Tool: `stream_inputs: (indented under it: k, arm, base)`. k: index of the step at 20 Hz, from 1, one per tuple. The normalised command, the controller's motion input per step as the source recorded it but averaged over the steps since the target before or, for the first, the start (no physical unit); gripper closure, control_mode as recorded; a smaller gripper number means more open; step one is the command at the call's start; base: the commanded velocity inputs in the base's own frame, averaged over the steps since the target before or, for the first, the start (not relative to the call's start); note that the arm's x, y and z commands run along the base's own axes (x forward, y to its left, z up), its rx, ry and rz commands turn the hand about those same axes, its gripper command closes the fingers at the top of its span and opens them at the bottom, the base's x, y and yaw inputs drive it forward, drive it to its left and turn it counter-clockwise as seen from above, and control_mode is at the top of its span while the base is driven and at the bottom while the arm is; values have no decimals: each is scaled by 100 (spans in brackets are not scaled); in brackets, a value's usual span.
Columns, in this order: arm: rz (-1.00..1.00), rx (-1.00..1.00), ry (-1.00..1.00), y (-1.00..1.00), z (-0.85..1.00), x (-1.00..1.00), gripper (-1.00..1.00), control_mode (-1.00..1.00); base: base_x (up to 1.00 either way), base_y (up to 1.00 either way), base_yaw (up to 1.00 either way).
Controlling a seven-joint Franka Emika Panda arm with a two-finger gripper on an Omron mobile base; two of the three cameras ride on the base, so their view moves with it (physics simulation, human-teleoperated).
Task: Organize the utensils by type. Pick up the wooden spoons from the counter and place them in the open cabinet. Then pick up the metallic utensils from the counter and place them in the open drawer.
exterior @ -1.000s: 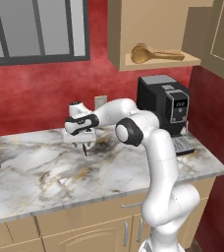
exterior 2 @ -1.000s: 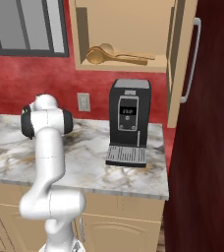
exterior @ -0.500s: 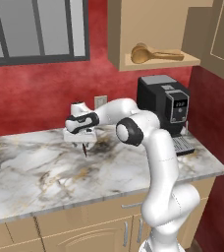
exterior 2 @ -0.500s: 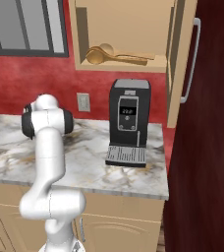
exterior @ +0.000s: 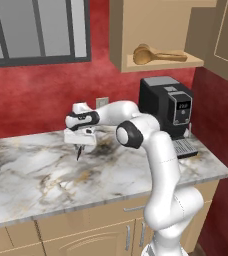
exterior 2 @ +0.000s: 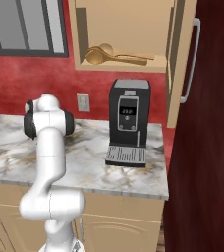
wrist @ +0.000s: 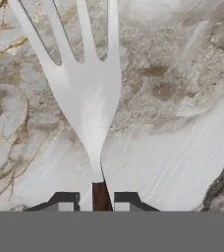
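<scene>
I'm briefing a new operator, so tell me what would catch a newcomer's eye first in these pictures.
The white arm reaches left over the counter, its gripper shut on a fork that hangs handle-down above the marble. Up in the open cabinet, two wooden spoons already lie on the shelf. A black coffee machine stands on the counter below that cabinet.

Even, bright rendered light, soft shadows on the counter (exterior: 46, 175), slightly blurry close-up.
</scene>
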Motion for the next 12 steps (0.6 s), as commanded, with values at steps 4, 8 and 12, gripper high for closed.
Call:
stream_inputs:
  k: [4,8,12]
  arm:
    - [-6,0,7,0,-57,-67,100,-100]
    - [-6,0,1,-1,-44,-75,100,-100]
    - [-8,0,0,-8,-28,-75,100,-100]
  base:
    - [0,0,0]
    - [0,0,0]
    - [0,0,0]
